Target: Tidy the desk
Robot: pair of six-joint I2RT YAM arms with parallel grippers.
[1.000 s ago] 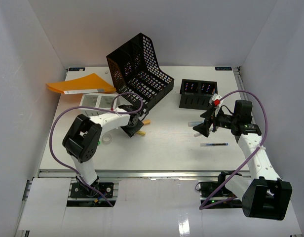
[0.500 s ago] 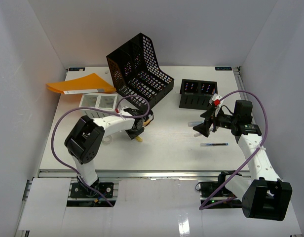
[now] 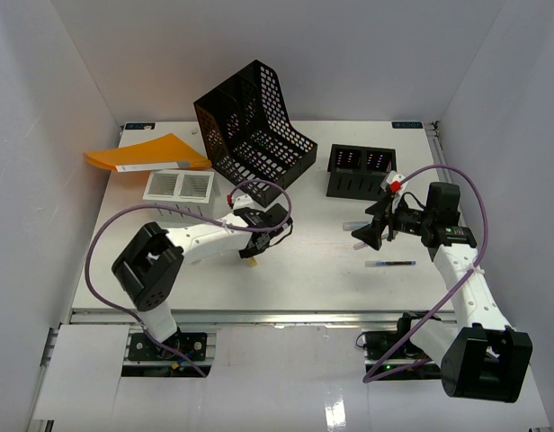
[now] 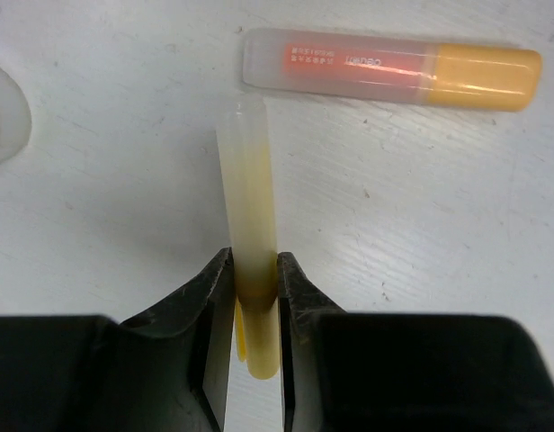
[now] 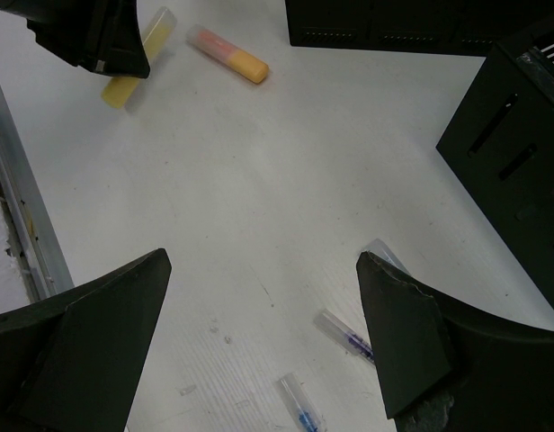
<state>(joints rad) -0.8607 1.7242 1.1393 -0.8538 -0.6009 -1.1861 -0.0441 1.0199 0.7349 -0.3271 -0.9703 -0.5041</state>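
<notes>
Near the middle of the white tabletop (image 3: 322, 270), a little left of centre, the left claw (image 3: 254, 247) sits low over the surface, clamped on a yellow highlighter (image 4: 250, 198). In the left wrist view both black fingers (image 4: 205, 315) press against the barrel's sides close to its solid yellow end, while the translucent end sticks out ahead. I cannot tell whether the highlighter is lifted or lying on the surface. Just beyond its tip, apart from it, an orange highlighter (image 4: 394, 67) lies crosswise, one half translucent and the other solid orange. A white rounded object (image 4: 3, 117) shows at the left edge of that view, cut off.

The right claw (image 3: 367, 236) hovers over the right half of the tabletop, jaws wide apart with nothing between them. Below it, in the right wrist view, lie some small clear-barrelled pens (image 5: 344, 331). A slim dark pen (image 3: 391, 264) lies nearer the front edge.

The tabletop fills the floor of the white-walled enclosure, and its silvery rail (image 3: 259, 315) runs along the near edge just ahead of the arm bases. Toward the back stands a black perforated file rack (image 3: 254, 126), tipped at a slant, with a black desk organizer (image 3: 360, 171) to its right. At back left an orange folder (image 3: 151, 153) reaches past the tabletop's edge, and a white compartmented tray (image 3: 180, 186) sits just in front of it.
</notes>
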